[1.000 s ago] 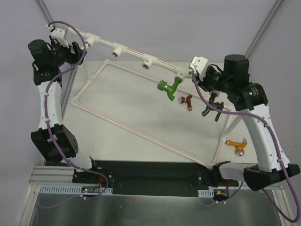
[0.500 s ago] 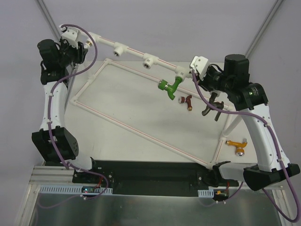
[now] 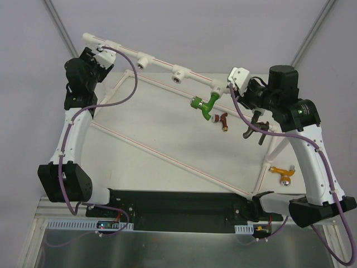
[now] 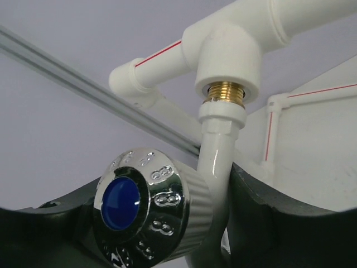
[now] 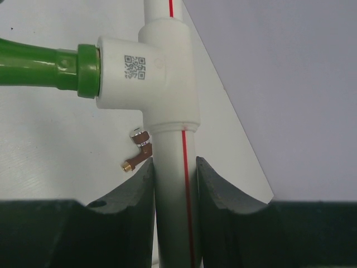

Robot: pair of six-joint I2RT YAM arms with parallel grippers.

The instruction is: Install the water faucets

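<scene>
A white faucet [image 4: 218,146] with a chrome, blue-capped knob [image 4: 149,207] stands with its threaded end in the brass socket [image 4: 226,92] of the pipe frame's leftmost tee [image 4: 226,53]. My left gripper [image 4: 167,215] [image 3: 96,56] has a finger on each side of it; whether they press on it is unclear. My right gripper [image 5: 175,180] [image 3: 245,88] is shut on the white pipe [image 5: 174,167] just below the tee [image 5: 162,78] that carries the green faucet [image 5: 39,70] [image 3: 203,104]. Loose on the table lie the dark red [image 3: 223,119] and orange [image 3: 281,172] faucets.
The top pipe [image 3: 162,62] has two bare tees [image 3: 144,58] [image 3: 179,72] between the arms. The frame's base rails [image 3: 167,159] run slantwise across the white table. Metal posts rise at the back left and back right.
My left arm has swung right, and the pipe frame's left end has shifted right with it. The right arm has barely moved and keeps its hold.
</scene>
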